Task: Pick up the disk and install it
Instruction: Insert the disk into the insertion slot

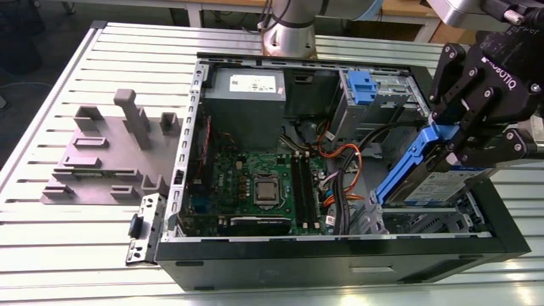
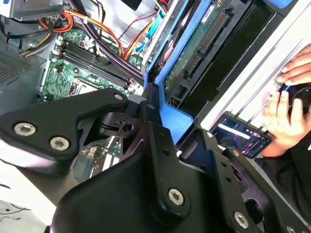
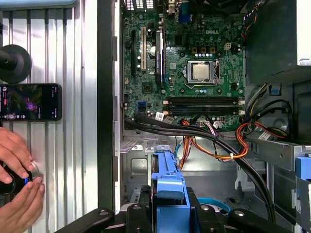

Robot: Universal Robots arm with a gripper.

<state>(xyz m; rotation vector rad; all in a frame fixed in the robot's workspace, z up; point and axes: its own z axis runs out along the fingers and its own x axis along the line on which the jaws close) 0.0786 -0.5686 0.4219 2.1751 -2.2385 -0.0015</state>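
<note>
The disk, a silver drive with a white-and-blue label in a blue plastic frame, hangs tilted over the metal drive bay at the front corner of the open computer case, on the exterior view's right. My black gripper is shut on the disk's upper end, its fingers clamped on the blue frame. In the second wrist view the disk shows its green circuit underside, with the gripper around the frame. In the first wrist view the blue frame sits between the gripper fingers above the bay floor.
The open case holds a motherboard, a grey power supply box, orange and black cables and a blue clip. A grey fixture stands on the slatted table. A person's hands and a phone lie beside the case.
</note>
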